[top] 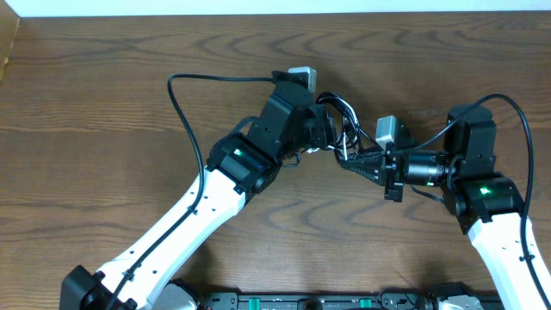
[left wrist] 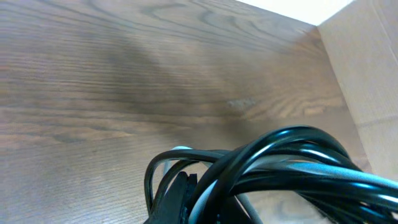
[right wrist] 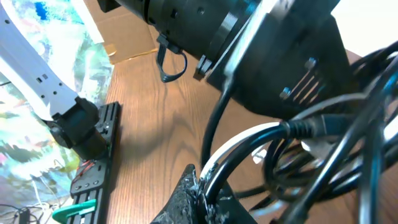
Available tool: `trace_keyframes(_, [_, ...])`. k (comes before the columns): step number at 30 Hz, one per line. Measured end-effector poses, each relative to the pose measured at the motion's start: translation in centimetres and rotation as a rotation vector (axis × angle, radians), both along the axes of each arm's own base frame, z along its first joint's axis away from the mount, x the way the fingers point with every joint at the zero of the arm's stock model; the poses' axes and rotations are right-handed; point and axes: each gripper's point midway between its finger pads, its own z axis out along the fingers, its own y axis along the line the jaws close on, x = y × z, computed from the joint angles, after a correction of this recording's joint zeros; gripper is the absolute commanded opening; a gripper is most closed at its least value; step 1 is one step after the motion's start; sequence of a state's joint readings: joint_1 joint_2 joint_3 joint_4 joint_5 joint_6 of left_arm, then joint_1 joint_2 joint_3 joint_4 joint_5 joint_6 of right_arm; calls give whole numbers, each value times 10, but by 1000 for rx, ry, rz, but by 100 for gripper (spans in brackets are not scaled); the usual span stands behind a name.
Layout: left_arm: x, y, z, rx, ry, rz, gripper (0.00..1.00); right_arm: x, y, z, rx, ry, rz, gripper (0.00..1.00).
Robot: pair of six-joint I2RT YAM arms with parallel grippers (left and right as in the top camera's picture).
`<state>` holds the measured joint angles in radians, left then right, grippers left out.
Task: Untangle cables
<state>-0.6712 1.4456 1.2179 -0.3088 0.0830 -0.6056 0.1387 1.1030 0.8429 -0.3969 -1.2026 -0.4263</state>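
So, up close in the right wrist view, my right gripper (right wrist: 186,202) is pinched tight on the cables (right wrist: 249,140), black and white strands bunched mid-frame. Left gripper (top: 323,129) is closed on the same tangle, fingers mostly buried under loops. From overhead, center frame, both wrists hide most of it over the table (top: 103,103).

Cables (top: 347,120) between left and right jaws

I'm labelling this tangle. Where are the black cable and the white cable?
black cable (left wrist: 298,134): left wrist view, top of its glossy loop.
white cable (right wrist: 244,137): right wrist view, middle of its curved stretch.
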Motion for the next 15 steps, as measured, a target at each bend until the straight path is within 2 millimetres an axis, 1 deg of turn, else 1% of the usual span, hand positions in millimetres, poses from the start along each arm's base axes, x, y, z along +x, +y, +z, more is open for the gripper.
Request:
trace_keyframes(6, [9,12,0,-24,22,94,7,-2,0,-2,-3,22,0,1])
trace_keyframes(12, [21,32,-3,-46,56,186,8,-3,0,-4,-5,33,0,1])
trace_keyframes(15, [23,39,-5,-45,66,209,7,-3,-1,-6,-11,45,-5,1])
